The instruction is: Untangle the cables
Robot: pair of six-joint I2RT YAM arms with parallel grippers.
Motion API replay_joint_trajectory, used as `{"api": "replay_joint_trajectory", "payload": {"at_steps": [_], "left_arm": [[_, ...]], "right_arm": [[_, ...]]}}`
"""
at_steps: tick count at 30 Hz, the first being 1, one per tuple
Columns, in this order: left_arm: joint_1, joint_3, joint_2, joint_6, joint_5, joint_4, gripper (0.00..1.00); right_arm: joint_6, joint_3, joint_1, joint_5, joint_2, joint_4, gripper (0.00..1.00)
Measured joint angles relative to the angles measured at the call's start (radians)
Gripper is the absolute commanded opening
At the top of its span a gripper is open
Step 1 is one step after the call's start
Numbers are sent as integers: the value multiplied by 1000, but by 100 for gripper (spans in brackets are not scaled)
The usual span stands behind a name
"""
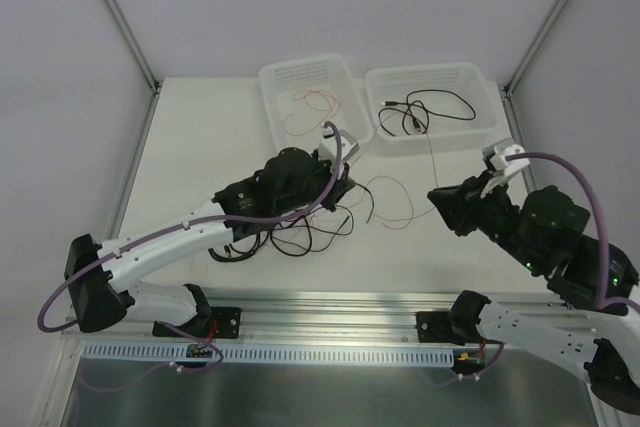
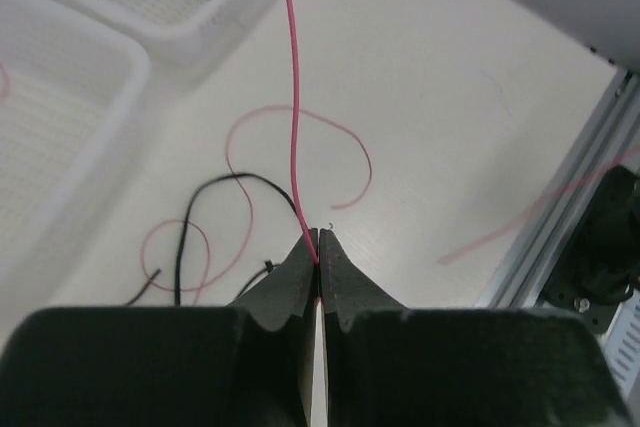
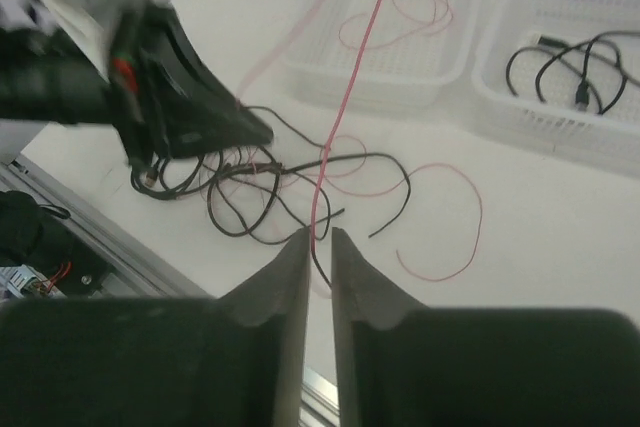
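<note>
While seen from above, the matte cream table [image 1: 200, 137] carries the cables [image 1: 300, 232], thin glossy black strands mixed with hair-fine red ones, heaped in loose loops just under and behind the left claw [image 1: 345, 185]. A slack red loop lies between that claw and the right claw [image 1: 436, 194]. Beyond both claws stand two white perforated plastic baskets: the left basket [image 1: 300, 64] holds curled red wire, the right basket [image 1: 420, 71] a coiled black lead with plug ends

From the left wrist, the left claw [image 2: 318, 247] is pressed together on a red wire [image 2: 293, 97], pinched at its dark, smooth, wedge-shaped tips. That wire runs straight and taut, its long axis pointing directly away from the claw. Ahead of the tips and to their left, red and black strands curl flat on the table

From the right wrist, the right claw [image 3: 318, 237] has its tips drawn nearly together, with a red strand caught between them. The strand stretches straight away from the tips, leaning slightly right, toward the baskets. The black-and-red knot lies ahead and left of this claw, beside the black left arm [image 3: 170, 77]
</note>
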Motion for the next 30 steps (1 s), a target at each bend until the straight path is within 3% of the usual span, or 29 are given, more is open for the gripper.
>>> {"api": "replay_joint_trajectory", "payload": {"at_steps": [2, 6, 12, 20, 30], "left_arm": [[16, 90, -14, 6, -35, -50, 0], [65, 296, -19, 19, -86, -140, 0], [82, 638, 23, 88, -111, -275, 0], [97, 1021, 127, 194, -124, -350, 0], [277, 1113, 215, 220, -116, -361, 0]], "right_arm": [[32, -76, 0, 1, -13, -4, 29], [95, -198, 0, -12, -21, -26, 56], [138, -283, 0, -41, -27, -47, 74], [141, -286, 0, -43, -76, -48, 76], [146, -314, 0, -52, -81, -48, 77]]}}
